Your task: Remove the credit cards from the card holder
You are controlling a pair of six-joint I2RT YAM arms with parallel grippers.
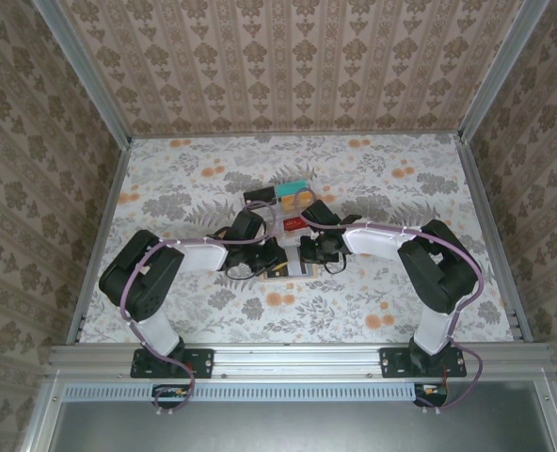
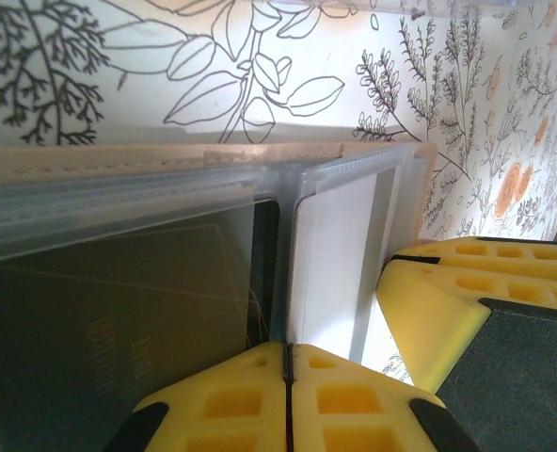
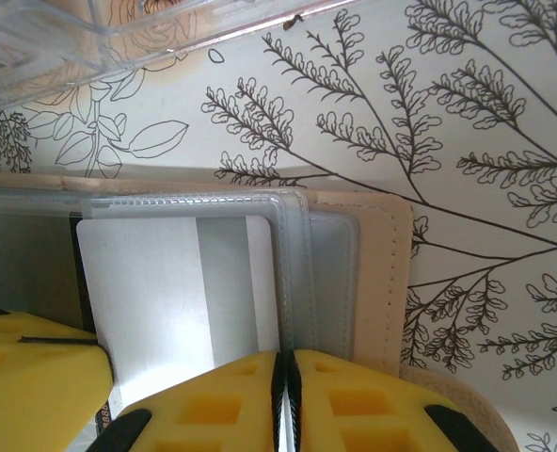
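The desk (image 1: 373,188) bears the card holder (image 3: 382,282), spread open. At the holder's edge the left pincer (image 2: 288,372) and right pincer (image 3: 283,386) are each pinched shut; on what, we cannot tell. Inside the holder, a dark card (image 2: 119,311) and white card (image 3: 166,282) sit sleeved. We advise pinning the holder and drawing one card straight along its sleeve.

The floral-patterned table (image 1: 401,282) carries the open tan card holder (image 3: 384,282) and a clear tray (image 3: 71,38) near it.
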